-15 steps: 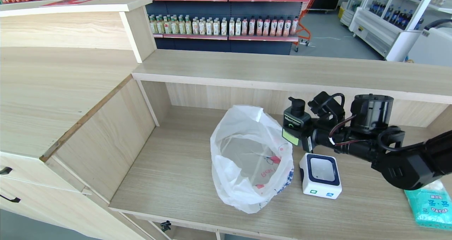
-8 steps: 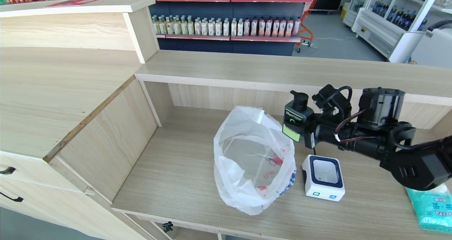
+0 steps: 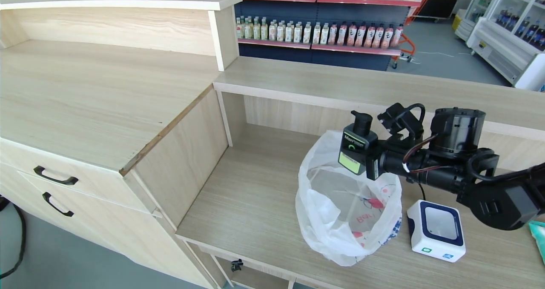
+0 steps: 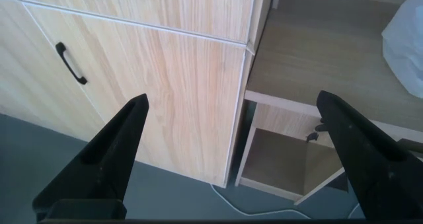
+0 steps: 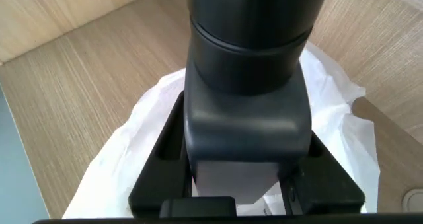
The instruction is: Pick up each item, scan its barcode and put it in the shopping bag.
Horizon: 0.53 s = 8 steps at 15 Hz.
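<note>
One bottle (image 3: 355,150) clamped in my right gripper (image 3: 371,163), right of centre, over the bag (image 3: 336,221) mouth | bag on counter (image 3: 255,204), scanner (image 3: 436,231) lower right, just beside it | my left gripper (image 4: 231,105) spread wide near drawers (image 4: 165,72), holding nothing

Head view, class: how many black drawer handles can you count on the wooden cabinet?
2. The upper handle sits on the top drawer front of the cabinet, at the left; the lower handle sits just beneath it on the next front. More may be hidden beyond the frame.
</note>
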### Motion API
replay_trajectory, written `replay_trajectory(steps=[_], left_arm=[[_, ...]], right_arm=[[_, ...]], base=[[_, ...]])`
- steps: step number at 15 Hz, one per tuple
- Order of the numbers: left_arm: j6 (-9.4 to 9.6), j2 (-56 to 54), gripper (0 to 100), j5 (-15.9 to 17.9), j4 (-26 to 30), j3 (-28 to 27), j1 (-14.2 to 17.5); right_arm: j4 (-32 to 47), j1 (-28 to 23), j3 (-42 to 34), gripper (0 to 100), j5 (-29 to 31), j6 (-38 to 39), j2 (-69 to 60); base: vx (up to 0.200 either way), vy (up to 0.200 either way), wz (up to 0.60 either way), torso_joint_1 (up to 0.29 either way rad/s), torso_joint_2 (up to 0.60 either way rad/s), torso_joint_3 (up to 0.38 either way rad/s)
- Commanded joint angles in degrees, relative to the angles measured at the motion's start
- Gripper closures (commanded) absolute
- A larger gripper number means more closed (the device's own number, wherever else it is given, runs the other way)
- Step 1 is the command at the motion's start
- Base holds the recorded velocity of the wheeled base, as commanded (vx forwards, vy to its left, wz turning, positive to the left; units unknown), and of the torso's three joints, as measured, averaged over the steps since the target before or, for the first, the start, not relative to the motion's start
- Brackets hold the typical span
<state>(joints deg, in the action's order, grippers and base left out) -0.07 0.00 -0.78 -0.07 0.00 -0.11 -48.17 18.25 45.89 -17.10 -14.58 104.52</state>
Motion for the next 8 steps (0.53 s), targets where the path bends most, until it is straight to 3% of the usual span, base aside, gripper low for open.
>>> replay_trajectory(steps=[1,4,8], left_arm=[[-0.01,0.09,0,-0.01,-0.01,0.00,0.02],[-0.01,0.09,0,-0.01,0.07,0.00,0.02],[-0.01,0.09,0,-0.01,0.07,0.00,0.02]], right_arm=[[-0.09,-1.81,-0.18,100,-0.04,0.34,3.14],[-1.41,-2.78,-0.09,100,-1.71,5.26,7.98],[-2.28,-4.98,0.26,100,-4.78,5.35,11.14]], base=[[0.000,0.000,0.00,0.000,0.00,0.000],[0.000,0.000,0.00,0.000,0.00,0.000],[0.000,0.000,0.00,0.000,0.00,0.000]])
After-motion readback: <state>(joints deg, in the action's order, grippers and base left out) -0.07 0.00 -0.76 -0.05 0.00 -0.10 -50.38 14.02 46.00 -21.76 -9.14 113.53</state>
